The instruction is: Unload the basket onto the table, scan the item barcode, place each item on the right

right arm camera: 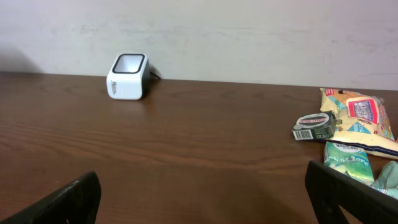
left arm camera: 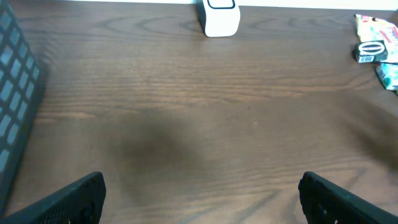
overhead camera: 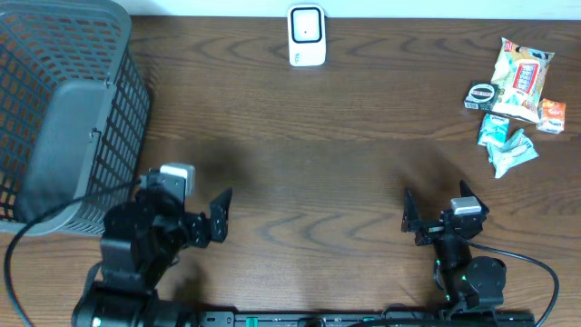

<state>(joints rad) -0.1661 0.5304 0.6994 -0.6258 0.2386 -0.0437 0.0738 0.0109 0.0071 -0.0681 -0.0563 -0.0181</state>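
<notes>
My left jaws and my right jaws are both spread wide with nothing between them, low over the tabletop [overhead camera: 309, 163] at 7 and 5 o'clock. The white scanner [overhead camera: 307, 34] stands at 12 o'clock near the far edge. The items lie grouped at 2 o'clock: a snack bag [overhead camera: 520, 77], a small dark box [overhead camera: 481, 94] touching its 9 o'clock side, and teal packets [overhead camera: 504, 147] at its 6 o'clock. A grey basket [overhead camera: 64, 118] sits at 10 o'clock.

You've got a grey mesh basket [overhead camera: 132, 118] standing at the left edge of the dark wood-grain surface [overhead camera: 318, 163], with a pale wall [right arm camera: 249, 37] behind the far side.
</notes>
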